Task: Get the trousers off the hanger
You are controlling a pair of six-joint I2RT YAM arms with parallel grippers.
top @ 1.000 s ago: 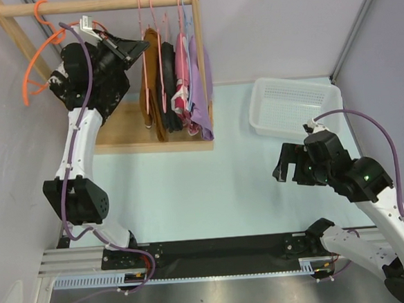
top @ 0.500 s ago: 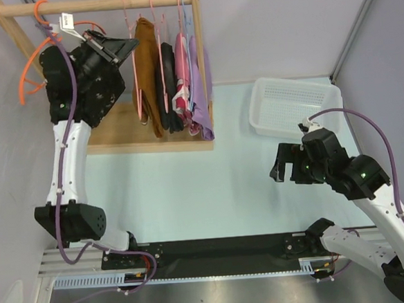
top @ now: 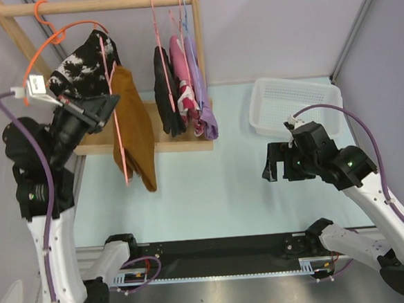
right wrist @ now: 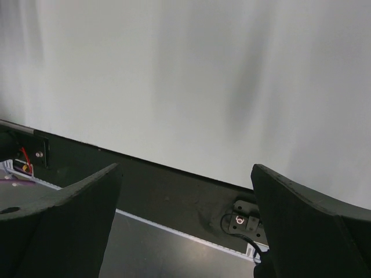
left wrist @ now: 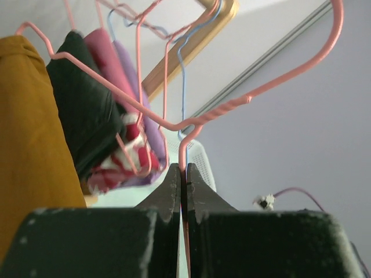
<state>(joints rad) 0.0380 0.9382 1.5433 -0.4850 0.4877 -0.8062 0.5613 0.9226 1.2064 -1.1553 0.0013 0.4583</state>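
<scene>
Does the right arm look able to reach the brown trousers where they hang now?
Probably yes. The left gripper holds the hanger with the trousers off the rail, and only table surface lies between them and the open right gripper. Nothing blocks the way, though it looks a long stretch.

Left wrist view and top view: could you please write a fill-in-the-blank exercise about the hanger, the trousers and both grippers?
1. The left gripper is shut on the pink wire hanger, which carries the ___ trousers.
2. The right gripper is ___ and holds nothing.
3. A ___ mesh basket stands on the table near the right arm.

Missing words: brown; open; white.
</scene>
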